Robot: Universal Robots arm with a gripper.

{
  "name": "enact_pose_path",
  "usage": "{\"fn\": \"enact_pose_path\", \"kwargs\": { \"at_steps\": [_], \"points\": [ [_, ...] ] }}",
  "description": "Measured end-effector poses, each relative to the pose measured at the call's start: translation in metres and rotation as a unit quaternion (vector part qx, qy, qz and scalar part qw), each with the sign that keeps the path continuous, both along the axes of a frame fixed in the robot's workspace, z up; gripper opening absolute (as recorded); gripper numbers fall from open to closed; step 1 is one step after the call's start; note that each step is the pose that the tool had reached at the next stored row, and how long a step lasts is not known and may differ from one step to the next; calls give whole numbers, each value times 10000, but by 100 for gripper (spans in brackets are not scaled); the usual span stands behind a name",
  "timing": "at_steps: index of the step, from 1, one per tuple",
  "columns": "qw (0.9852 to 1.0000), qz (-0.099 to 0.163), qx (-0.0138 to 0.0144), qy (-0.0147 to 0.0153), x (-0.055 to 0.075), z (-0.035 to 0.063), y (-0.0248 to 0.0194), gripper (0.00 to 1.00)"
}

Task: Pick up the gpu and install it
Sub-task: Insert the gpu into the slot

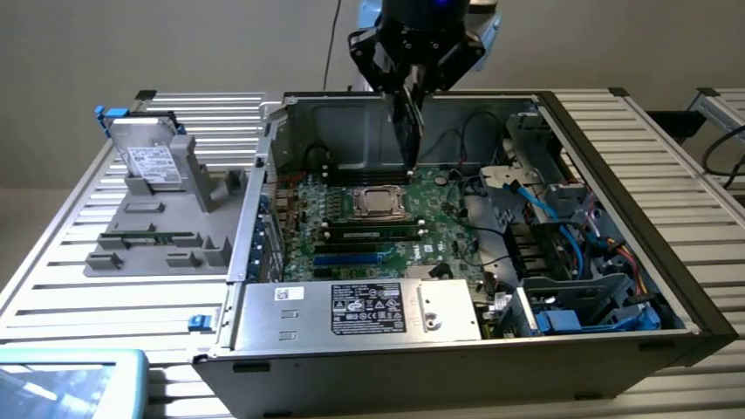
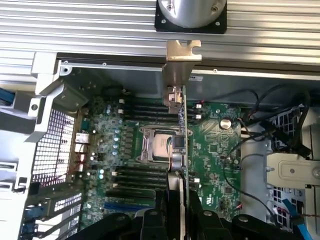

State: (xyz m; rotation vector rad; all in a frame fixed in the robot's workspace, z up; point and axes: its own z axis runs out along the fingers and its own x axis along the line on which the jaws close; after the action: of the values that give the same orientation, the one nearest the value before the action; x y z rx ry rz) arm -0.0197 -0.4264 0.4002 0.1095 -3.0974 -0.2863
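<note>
Hand: my hand (image 1: 410,85) is clamped on the card, a finger (image 2: 167,212) pressing each flat face. Pinching the faces should keep the thin board from twisting.
Card: the gpu (image 1: 407,140) hangs edge-on below the hand, inside the open case and above the board. I can see it touching nothing but the fingers.
Bracket: its silver end bracket (image 2: 178,62) is at the end farthest from the fingers, which leaves the connector edge free of my grip.
Case: the computer case (image 1: 699,305) lies on its side on the desk (image 1: 58,297) with the cover off. The board faces up, so I can reach it from above.
Board: the green motherboard (image 1: 442,249) has the processor (image 1: 379,202) near its middle, and the card hangs just beside it.
Slots: the blue slots (image 1: 349,259) lie toward the power supply (image 1: 361,310), apart from the card. I judge the card is lifted but not seated.
Holder: a grey holder (image 1: 174,240) stands at the exterior view's left. It props a silver drive (image 1: 149,161) upright and cradles a memory stick (image 1: 157,236) flat, staged for easy pickup.
Hazard: loose cables (image 1: 547,218) crowd the case's right side, well apart from the card.
</note>
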Motion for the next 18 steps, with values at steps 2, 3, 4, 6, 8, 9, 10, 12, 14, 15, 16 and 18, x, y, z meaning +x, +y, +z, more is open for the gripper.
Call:
{"fn": "enact_pose_path", "kwargs": {
  "at_steps": [2,3,4,6,8,9,10,12,14,15,16,18],
  "points": [
    [9998,180,24,0,0,0,0,29],
    [9996,275,39,0,0,-1,0,29],
    [9993,364,55,-1,0,-1,0,29],
    [9985,543,82,0,0,-1,0,29],
    [9977,674,84,-8,0,-2,0,29],
    [9970,763,84,-18,0,-2,0,29],
    [9963,854,83,-30,0,-1,0,29],
    [9946,1032,81,-56,0,-2,0,29],
    [9925,1215,80,-72,1,-3,0,29],
    [9914,1305,81,-74,1,-4,0,29],
    [9902,1393,81,-73,1,-5,0,29],
    [9875,1571,86,-72,0,-9,0,29]
  ]
}}
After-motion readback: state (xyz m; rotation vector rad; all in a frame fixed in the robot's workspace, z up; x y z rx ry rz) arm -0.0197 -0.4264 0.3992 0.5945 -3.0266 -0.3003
